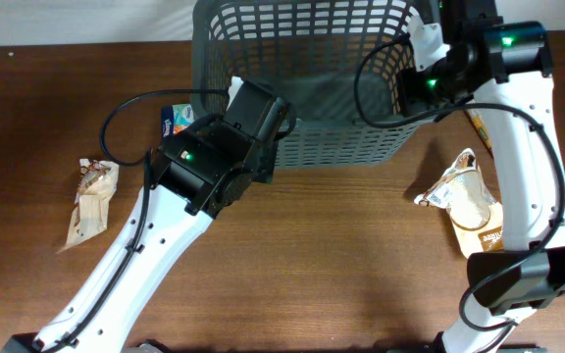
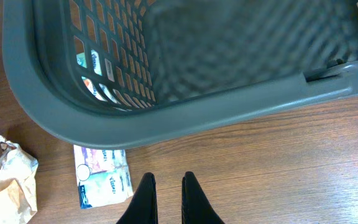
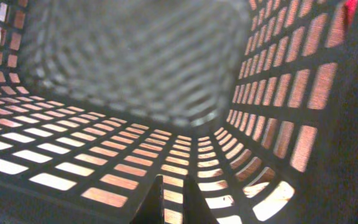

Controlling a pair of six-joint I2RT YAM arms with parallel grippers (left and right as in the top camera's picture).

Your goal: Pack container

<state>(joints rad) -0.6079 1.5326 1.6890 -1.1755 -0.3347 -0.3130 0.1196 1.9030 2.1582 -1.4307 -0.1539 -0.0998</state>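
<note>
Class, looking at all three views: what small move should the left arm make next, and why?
Probably open the left gripper and ease it toward the tissue pack. The basket looks empty, the gripper is shut on nothing, and that pack lies on the table close beside it, outside the basket wall.

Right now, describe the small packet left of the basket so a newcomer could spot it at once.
Start at the big dark grey basket at the far side of the table and go to its left wall. On the wood just outside that wall lies a flat packet. It is smooth and printed blue and white, unlike the crumpled tan wrapper farther left.
</note>
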